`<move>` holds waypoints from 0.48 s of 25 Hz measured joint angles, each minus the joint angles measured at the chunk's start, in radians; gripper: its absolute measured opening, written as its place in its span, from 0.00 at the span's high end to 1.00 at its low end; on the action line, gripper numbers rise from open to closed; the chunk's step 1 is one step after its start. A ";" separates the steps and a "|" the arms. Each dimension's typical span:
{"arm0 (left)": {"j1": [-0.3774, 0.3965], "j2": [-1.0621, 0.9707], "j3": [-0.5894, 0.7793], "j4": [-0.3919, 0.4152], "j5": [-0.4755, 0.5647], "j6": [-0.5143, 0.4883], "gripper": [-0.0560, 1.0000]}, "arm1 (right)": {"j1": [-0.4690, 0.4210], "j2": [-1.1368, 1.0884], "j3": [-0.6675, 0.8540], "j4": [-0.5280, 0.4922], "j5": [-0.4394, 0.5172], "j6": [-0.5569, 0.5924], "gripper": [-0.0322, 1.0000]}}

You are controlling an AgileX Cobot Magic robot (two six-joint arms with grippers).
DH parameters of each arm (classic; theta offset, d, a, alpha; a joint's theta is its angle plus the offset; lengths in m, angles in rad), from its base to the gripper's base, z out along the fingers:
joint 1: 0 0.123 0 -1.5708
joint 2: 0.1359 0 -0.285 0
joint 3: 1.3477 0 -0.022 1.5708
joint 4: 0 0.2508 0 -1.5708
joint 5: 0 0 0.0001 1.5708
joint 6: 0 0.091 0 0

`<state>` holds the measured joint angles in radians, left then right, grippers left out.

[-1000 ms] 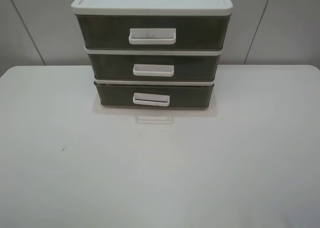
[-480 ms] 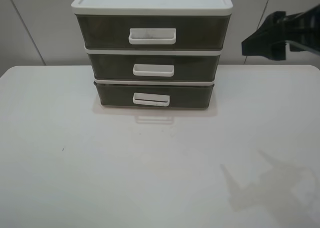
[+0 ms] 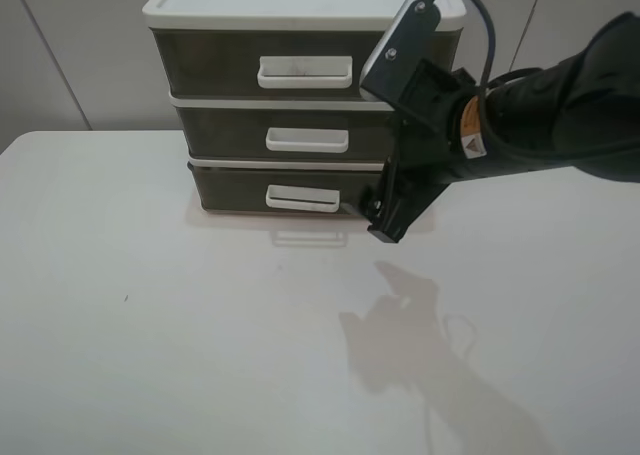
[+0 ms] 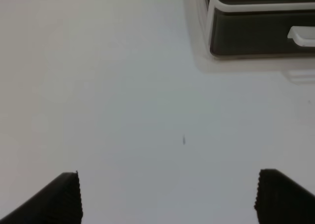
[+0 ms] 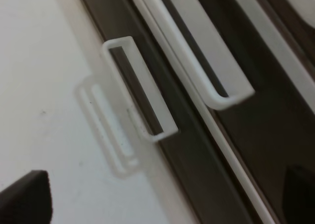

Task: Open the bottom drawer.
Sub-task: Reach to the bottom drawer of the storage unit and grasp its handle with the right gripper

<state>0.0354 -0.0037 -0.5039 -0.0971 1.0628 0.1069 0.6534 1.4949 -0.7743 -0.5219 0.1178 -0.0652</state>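
- The smoky grey-brown translucent plastic bottom drawer [image 3: 230,190] is sitting shut in the lowest tier of the white-framed three-drawer unit [image 3: 300,0], which is standing at the back of the white desk [image 3: 150,355].
- Its white rectangular loop handle [image 3: 302,198] is running side to side, just left of my right tool [image 3: 385,220], whose jaws are gaping wide.
- My left tool [image 4: 170,197], also spread wide, is hanging well back, so the right arm is nearer.
- A second ago only the right arm was showing. The right tool is now in by the drawer, which is staying shut.
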 joint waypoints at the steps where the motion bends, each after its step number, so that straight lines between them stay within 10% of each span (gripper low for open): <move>1: 0.000 0.000 0.000 0.000 0.000 0.000 0.27 | 0.002 0.027 0.004 -0.006 -0.042 -0.041 0.17; 12: 0.000 0.000 0.000 0.000 0.000 0.000 0.27 | 0.015 0.263 0.006 0.411 -0.205 -0.941 0.17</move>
<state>0.0354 -0.0037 -0.5039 -0.0971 1.0628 0.1069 0.6688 1.7584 -0.7686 -0.1112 -0.0870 -1.0058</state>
